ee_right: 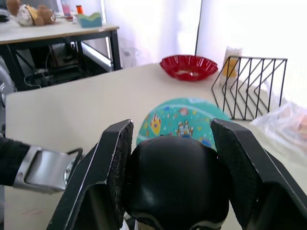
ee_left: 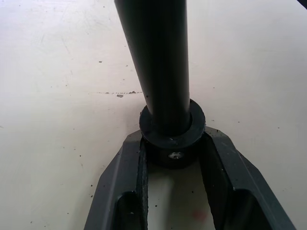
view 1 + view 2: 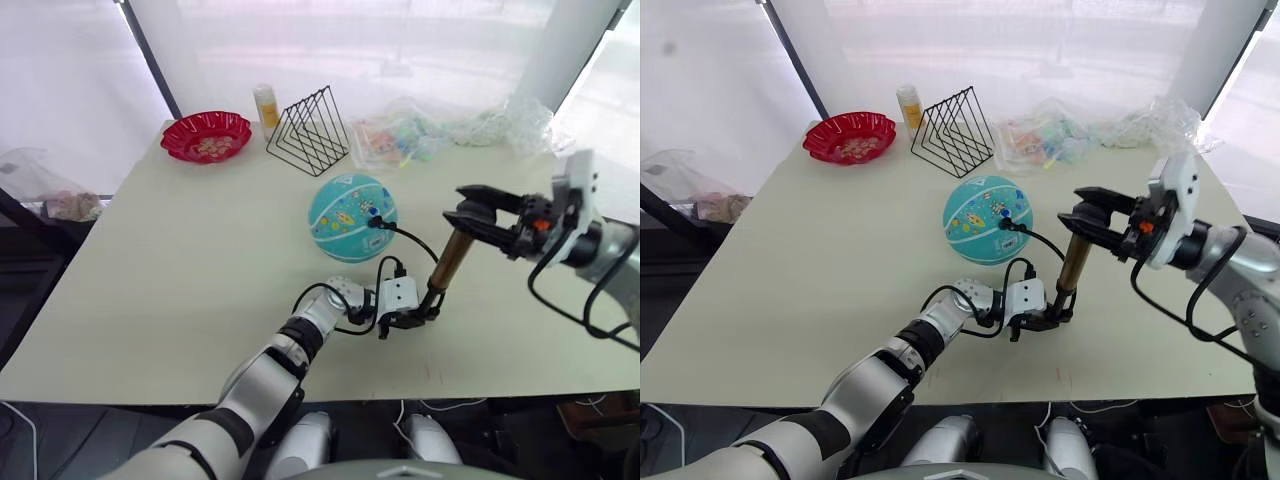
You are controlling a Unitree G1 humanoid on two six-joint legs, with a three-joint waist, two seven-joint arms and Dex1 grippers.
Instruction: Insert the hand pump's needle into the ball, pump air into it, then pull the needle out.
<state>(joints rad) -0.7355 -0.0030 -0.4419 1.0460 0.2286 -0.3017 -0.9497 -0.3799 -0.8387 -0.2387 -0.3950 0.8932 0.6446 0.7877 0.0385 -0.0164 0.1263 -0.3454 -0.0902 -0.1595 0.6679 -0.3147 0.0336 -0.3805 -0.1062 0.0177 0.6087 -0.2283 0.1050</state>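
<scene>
Currently, step: pumping air, needle apparently seated, though the tip is too small to confirm.
Ball (image 3: 351, 216): mid-table, round, hose plugged into its near side.
Hand pump (image 3: 449, 264): upright just beside the ball, slightly tilted.
Left gripper (image 3: 418, 314): fingers clamped on the pump's base cap.
Right gripper (image 3: 478, 217): fingers closed around the T-handle.
Technique: stroke along the barrel's axis; keep the base pinned so the hose stays slack.

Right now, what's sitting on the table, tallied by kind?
Balls: 1, the ball
Pumps: 1, the hand pump
Bowls: 1, red bowl
Wire racks: 1
Bottles: 1
Plastic bags: a crumpled pile, count unclear
Total: 5, plus bags
</scene>
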